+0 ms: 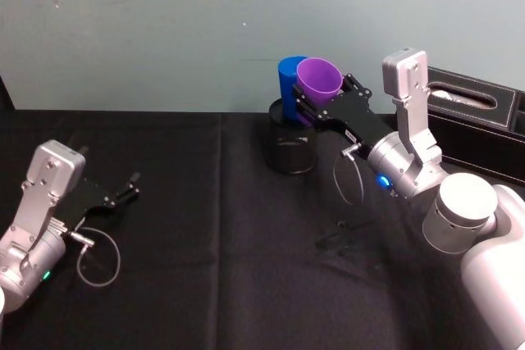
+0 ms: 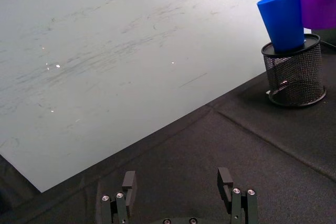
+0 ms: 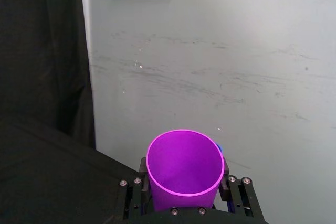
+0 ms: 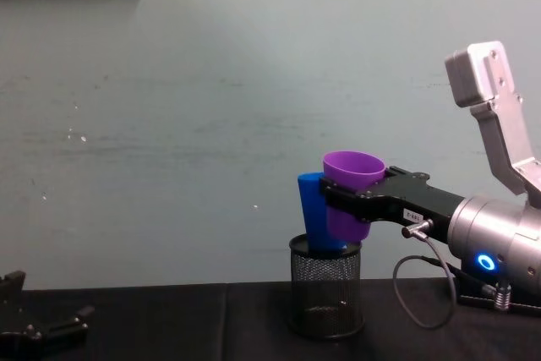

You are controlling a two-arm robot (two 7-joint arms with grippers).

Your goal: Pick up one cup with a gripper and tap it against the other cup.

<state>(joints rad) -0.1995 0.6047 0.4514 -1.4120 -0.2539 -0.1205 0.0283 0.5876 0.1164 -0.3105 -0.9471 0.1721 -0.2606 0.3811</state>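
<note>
Purple cup [image 1: 318, 79] sits mouth-up in the air, held just above the rim of the black mesh pen holder [image 1: 291, 152] near the back middle of the table [image 1: 205, 227]. Its side lies against the blue cup [image 1: 287, 75], and the two appear to touch. The chest view shows the purple cup's base a little above the mesh rim and partly in front of the blue one. The blue cup stands inside the pen holder, leaning slightly, with most of its body above the mesh. The right gripper [image 1: 321, 100] reaches in from the right at cup height, its two black fingers clamped on opposite sides of the purple cup. The right wrist view looks down into the cup's open mouth between those fingers. Behind the gripper comes the silver wrist with its lit blue ring [image 1: 384, 181] and a thin cable loop [image 1: 346, 178] hanging below. The left gripper [image 1: 130, 186] rests low over the black cloth at the left side of the table, well apart from both cups, its fingers spread and holding nothing. A black box [image 1: 480, 116] stands at the far right edge, and a pale green wall [image 1: 164, 22] rises behind the table.
</note>
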